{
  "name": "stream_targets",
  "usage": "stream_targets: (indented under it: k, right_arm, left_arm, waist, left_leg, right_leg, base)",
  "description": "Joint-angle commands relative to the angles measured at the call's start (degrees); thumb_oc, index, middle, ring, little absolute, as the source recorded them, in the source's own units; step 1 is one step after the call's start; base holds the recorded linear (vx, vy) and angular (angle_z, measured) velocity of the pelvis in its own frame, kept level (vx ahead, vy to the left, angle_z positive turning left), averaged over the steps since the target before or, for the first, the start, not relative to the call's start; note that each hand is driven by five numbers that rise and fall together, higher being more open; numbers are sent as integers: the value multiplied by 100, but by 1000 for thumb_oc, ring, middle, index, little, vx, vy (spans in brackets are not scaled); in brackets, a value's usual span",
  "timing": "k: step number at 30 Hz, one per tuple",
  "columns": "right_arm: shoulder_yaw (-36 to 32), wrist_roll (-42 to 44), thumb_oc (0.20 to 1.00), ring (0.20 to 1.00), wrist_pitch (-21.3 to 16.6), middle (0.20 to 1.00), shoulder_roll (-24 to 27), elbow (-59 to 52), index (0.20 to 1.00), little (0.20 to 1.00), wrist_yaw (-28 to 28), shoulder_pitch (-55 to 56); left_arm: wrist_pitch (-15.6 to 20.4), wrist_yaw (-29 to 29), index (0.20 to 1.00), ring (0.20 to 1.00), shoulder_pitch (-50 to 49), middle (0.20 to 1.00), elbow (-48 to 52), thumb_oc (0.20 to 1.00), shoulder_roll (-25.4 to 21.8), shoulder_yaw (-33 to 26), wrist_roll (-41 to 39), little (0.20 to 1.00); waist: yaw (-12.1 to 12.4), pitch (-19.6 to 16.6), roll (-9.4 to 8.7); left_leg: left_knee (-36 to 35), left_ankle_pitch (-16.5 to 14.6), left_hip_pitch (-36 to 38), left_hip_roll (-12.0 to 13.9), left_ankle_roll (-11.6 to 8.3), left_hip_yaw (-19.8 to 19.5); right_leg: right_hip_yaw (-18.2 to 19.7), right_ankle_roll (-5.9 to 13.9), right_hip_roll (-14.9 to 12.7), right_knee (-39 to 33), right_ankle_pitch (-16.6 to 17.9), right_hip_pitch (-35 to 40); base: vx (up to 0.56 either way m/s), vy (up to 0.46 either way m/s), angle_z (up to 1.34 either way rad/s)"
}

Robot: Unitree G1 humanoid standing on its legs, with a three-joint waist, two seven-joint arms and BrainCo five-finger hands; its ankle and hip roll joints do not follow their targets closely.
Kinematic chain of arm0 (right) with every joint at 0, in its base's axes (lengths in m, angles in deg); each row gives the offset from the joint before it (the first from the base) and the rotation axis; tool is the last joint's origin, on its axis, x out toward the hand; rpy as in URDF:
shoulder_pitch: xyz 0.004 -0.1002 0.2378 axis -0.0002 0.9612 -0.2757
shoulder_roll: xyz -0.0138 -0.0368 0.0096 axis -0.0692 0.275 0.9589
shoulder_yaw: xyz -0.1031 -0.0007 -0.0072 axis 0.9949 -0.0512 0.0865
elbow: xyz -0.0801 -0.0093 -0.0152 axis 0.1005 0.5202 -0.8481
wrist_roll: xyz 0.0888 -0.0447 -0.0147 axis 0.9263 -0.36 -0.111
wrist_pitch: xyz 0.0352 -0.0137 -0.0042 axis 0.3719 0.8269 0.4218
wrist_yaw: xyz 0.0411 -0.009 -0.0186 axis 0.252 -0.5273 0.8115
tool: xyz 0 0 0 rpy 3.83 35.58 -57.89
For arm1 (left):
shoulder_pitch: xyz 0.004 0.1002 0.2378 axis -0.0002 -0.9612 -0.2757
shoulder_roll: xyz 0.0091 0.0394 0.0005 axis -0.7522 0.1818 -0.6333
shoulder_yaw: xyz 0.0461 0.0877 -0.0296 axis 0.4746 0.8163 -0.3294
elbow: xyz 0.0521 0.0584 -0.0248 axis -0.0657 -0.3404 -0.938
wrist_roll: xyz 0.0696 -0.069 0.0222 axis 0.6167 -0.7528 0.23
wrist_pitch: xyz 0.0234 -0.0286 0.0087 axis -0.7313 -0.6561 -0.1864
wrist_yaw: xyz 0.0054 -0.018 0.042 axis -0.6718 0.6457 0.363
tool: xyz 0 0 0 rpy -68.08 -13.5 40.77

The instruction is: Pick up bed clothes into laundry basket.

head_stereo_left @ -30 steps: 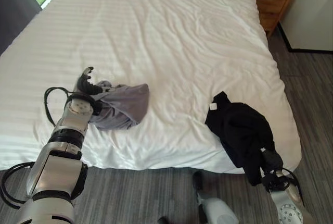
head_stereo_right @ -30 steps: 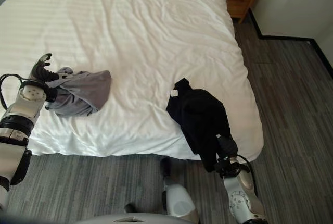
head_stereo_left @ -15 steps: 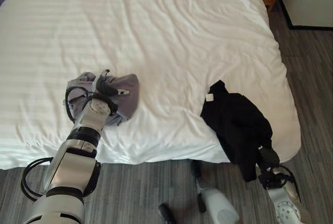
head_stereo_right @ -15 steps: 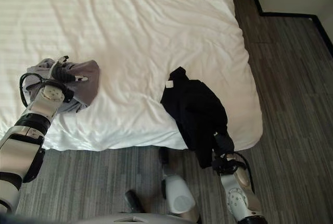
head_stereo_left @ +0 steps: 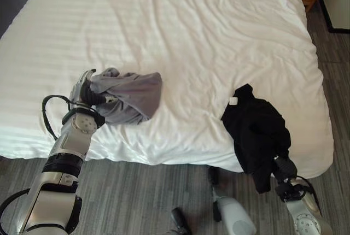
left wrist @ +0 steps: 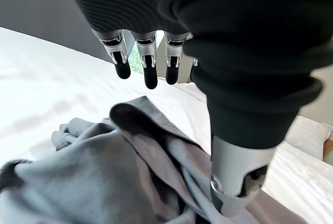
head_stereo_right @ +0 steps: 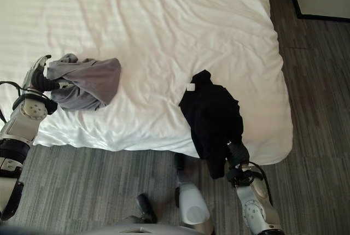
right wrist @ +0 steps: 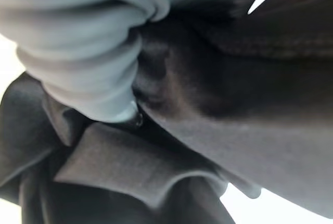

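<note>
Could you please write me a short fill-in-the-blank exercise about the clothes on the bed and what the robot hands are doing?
1. The left robot hand touches the ____ garment.
2. The black garment hangs over the bed's ____ edge.
3. The small white tag sits on the ____ garment.
4. The right robot hand is at the ____ garment's lower end.

Missing words: grey; near; black; black
</note>
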Motion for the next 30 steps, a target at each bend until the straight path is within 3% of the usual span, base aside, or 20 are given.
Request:
stream_targets:
  k: [1,8,12,17,18,19,20,26,30]
  right_arm:
    - [-112,-20,200,200,-110,200,-62,-402,200,200,203,-165]
    - [115,84,200,200,-184,200,92,-472,200,200,213,-339]
    - [521,198,200,200,-232,200,187,-381,200,200,244,-390]
    - [656,263,200,200,-255,200,196,-341,200,200,245,-397]
    - [708,274,200,200,-256,200,207,-324,200,200,256,-391]
    - [722,272,200,200,-244,200,221,-328,200,200,279,-385]
    - [740,268,200,200,-242,200,226,-304,200,200,290,-370]
    - [715,222,200,200,-274,200,256,-294,200,200,275,-320]
    - [637,-25,200,200,-268,200,189,-308,200,200,142,-400]
  left_arm:
    - [74,5,1000,1000,413,1000,-253,1000,-31,-251,315,1000]
    - [386,-126,1000,1000,650,1000,-799,1000,10,203,-8,1000]
    - [392,-146,1000,1000,1283,1000,-2462,1000,519,868,24,1000]
    - [391,-142,1000,1000,1353,1000,-2837,1000,812,939,-23,1000]
    - [389,-207,843,843,1292,843,-3011,843,968,1057,130,843]
    - [379,-223,460,460,1289,460,-3028,460,998,1072,161,460]
    - [387,-237,200,200,1272,200,-3062,200,1026,1074,167,200]
    - [846,-419,200,200,880,200,-1728,200,1356,662,-1377,200]
    - [1348,-808,200,200,1,200,154,200,1783,250,-3741,200]
  waist:
    - [-15,-24,48]
    - [-88,196,-42]
    - [-246,243,-92]
    - [-280,191,-130]
    - [-309,138,-152]
    - [-313,119,-157]
    - [-323,98,-161]
    - [-273,-22,-93]
    - [-204,-94,-40]
  left_leg:
    - [64,543,-86,447,-298,140]
    - [64,710,-516,485,-337,108]
    - [64,675,-794,582,-436,70]
    - [64,681,-871,619,-458,98]
    - [64,669,-860,642,-472,132]
    - [64,659,-846,642,-471,143]
    - [64,651,-829,646,-472,156]
    - [64,594,-681,630,-457,126]
    - [64,518,-512,574,-415,55]
  right_leg:
    - [-69,848,-420,83,-258,380]
    - [-22,834,-380,83,-125,-30]
    - [46,884,-310,83,-166,-292]
    - [83,876,-285,83,-148,-385]
    - [93,877,-264,83,-145,-405]
    - [108,876,-259,83,-145,-404]
    - [118,876,-261,83,-150,-396]
    - [94,842,-297,83,-211,-271]
    - [52,832,-339,83,-269,-69]
  base:
    - [0,0,0]
    - [-52,-7,-3]
    - [3,-1,3]
    - [0,0,0]
    - [0,0,0]
    - [0,0,0]
    - [42,17,-2]
    - [31,17,-1]
    - [51,50,4]
